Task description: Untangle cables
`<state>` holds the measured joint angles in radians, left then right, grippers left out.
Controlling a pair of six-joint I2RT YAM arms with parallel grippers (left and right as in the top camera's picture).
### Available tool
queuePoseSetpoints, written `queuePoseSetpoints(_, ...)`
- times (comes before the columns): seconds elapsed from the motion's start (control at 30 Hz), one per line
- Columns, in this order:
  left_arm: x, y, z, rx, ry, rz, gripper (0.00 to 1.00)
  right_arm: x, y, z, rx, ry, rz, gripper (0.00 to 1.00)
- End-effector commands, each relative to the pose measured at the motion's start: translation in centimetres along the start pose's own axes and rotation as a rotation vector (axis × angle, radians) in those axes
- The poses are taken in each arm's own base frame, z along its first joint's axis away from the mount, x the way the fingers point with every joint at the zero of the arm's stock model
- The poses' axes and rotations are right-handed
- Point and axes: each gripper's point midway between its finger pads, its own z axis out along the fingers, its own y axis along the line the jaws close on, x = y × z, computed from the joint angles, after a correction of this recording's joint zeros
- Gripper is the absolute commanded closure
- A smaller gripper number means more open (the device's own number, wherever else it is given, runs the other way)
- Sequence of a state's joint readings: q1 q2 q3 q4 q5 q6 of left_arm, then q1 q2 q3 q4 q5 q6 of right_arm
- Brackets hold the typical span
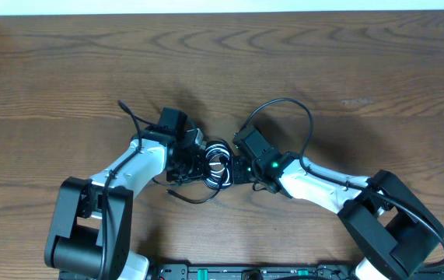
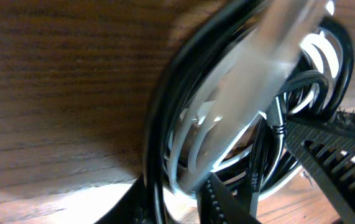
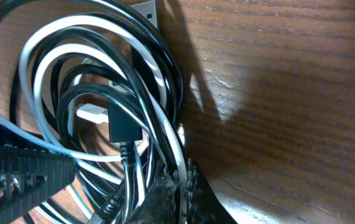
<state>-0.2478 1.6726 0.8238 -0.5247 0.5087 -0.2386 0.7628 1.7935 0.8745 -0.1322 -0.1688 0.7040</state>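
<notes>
Two tools are meeting at the cables (image 1: 220,167) on the bench (image 1: 346,62); right tool (image 3: 180,183) is shut tight, for left tool (image 1: 200,163) I cannot tell.

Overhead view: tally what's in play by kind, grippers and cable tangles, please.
Grippers: 2, left gripper and right gripper
Tangles: 1, the cable tangle, black and white mixed; single strands cannot be counted apart
Total: 3
</notes>
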Motion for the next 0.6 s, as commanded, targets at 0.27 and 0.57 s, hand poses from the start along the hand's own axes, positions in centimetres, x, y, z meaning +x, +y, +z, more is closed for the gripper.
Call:
queuePoseSetpoints(0.27, -0.6, -1.3, -1.3, 0.109, -0.026, 0.084, 0.93, -1.7, 3.2, -5.1, -0.150, -0.052, -0.146, 0.99)
queuePoseSetpoints(0.57, -3.8, -5.9, -8.0, 0.318, -0.267, 0.265, 0.93, -3.2, 5.4, -8.4, -0.227, -0.142, -0.206, 0.99)
